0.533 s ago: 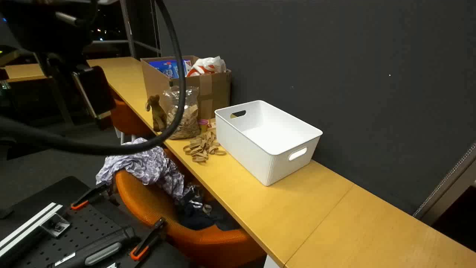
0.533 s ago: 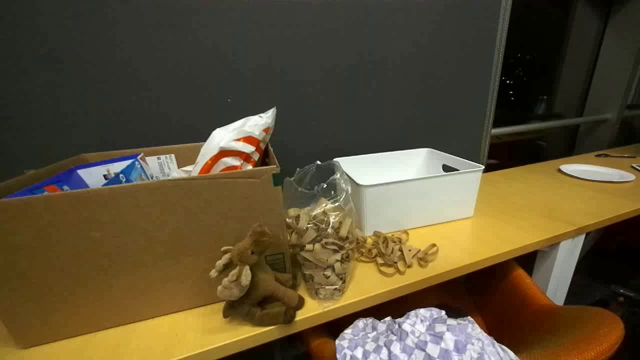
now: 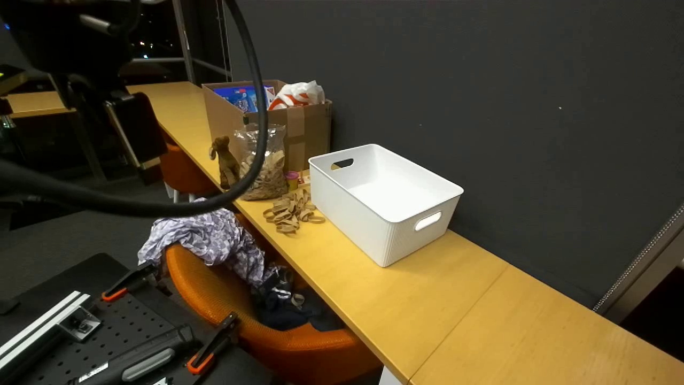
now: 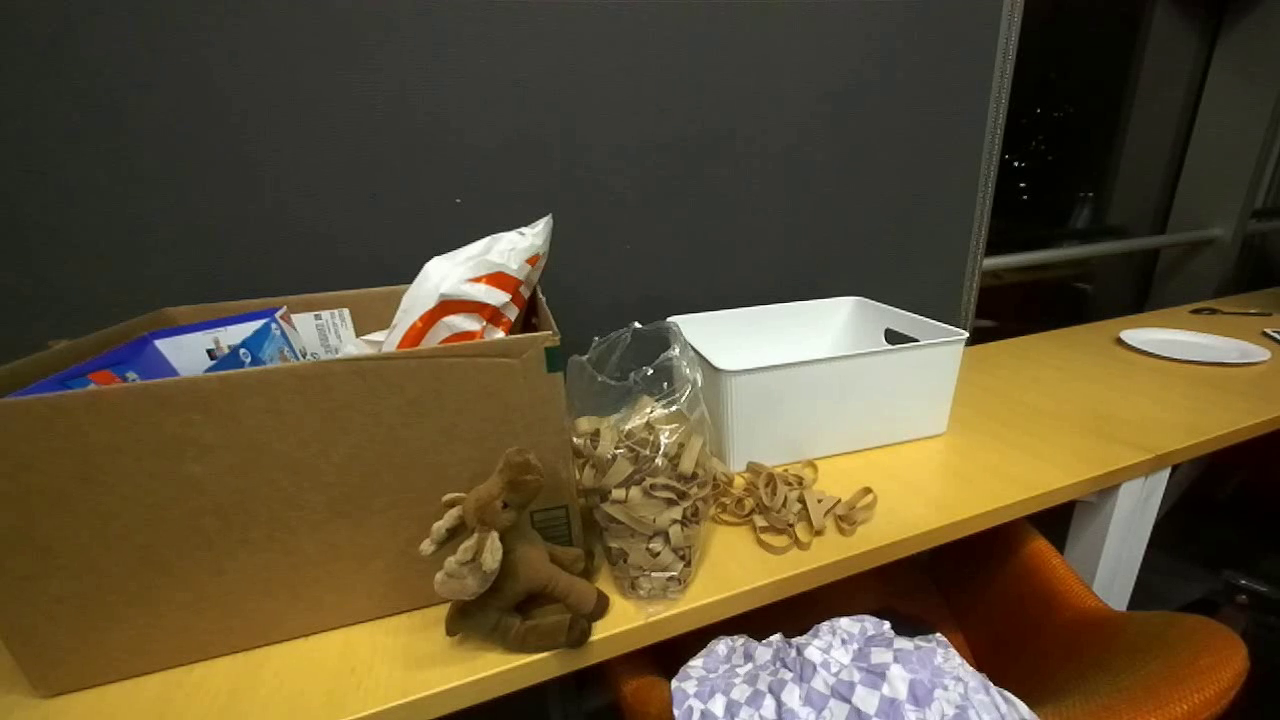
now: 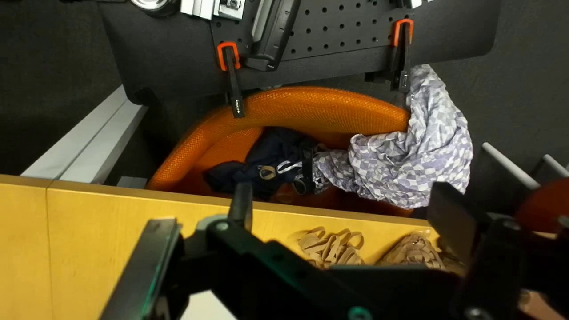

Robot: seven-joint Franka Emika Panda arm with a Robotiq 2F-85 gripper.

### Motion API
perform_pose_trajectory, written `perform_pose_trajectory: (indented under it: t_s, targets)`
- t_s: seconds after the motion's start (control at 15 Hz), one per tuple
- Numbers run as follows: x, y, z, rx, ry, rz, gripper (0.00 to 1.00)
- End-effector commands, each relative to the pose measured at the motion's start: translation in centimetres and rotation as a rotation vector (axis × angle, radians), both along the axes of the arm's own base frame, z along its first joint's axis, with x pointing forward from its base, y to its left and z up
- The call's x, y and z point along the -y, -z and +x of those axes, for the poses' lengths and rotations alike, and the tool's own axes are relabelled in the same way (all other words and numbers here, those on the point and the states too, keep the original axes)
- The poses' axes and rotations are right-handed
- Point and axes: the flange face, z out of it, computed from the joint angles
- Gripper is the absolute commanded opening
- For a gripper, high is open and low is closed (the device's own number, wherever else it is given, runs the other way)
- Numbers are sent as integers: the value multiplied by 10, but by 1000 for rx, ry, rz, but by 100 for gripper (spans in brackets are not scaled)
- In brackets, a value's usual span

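Yellow wooden surface (image 3: 406, 299) set along a dark grey partition (image 4: 700, 150), with a night-dark window (image 4: 1060, 200) beyond it. Raised at the upper left in an exterior view, the tool (image 5: 331, 213) has its fingers spread wide, a broad gap between them; a thick black cable (image 3: 160, 209) curves beneath. Nearest items: a loose heap of tan loops (image 3: 291, 210), seen between the fingers in the wrist view but well apart from the tool, lies on the surface just beside the white bin (image 4: 835, 400). Next to the heap stands a clear bag (image 4: 645, 490), upright and partly filled with similar loops, and near it a small yellow tub (image 3: 292, 181) with a purple lid. Also shown: a cardboard box (image 4: 280, 500) holding blue packaging (image 3: 230, 95) and a white-and-orange bag (image 4: 470, 295); a stuffed moose (image 4: 520, 580), seated in front of the box; a white plate (image 4: 1195, 345), farther along the surface. Below the front edge, an orange chair (image 5: 324, 109) carries a checked cloth (image 5: 413, 155) over its back and dark clothing (image 5: 275, 146) on its seat. Opposite, a perforated black plate (image 5: 317, 38) with black-and-orange clamps (image 5: 234, 89).
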Motion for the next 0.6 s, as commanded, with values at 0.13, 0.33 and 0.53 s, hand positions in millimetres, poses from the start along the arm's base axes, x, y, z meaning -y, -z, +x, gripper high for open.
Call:
perform_pose_trajectory:
  t_s: [0.13, 0.33, 0.53]
  targets:
    - [-38, -26, 89, 78, -141, -79, 100]
    - [-55, -21, 145, 130, -181, -101, 100]
    - [-57, 18, 198, 160, -166, -124, 100]
